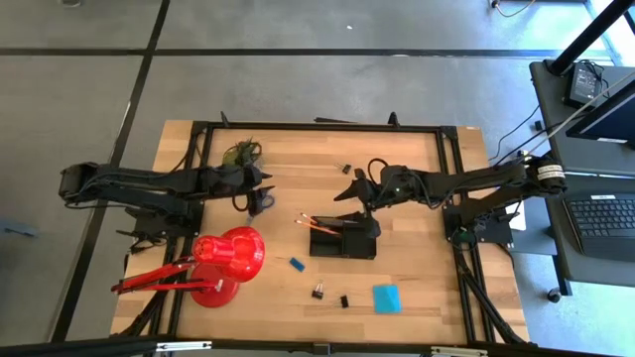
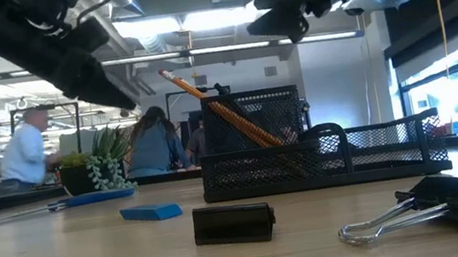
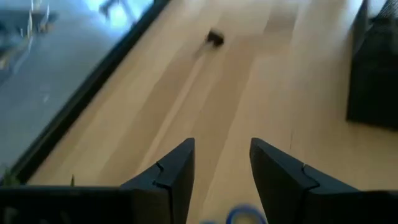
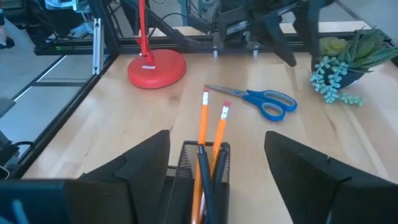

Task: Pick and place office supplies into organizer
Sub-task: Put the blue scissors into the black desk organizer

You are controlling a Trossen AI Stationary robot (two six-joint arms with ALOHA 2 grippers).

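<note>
Pencils point(image 4: 204, 140) upright in organizer point(image 1: 343, 241) cup (tray part bare)

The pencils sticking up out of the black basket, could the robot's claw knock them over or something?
Maybe. The right claw hangs open right above the two pencils leaning in the organizer, so dropping or swinging sideways could bump them or shove the tray. Also, the left claw is open just above the scissors, close to the potted plant; a sloppy grab could nudge the plant.
</note>
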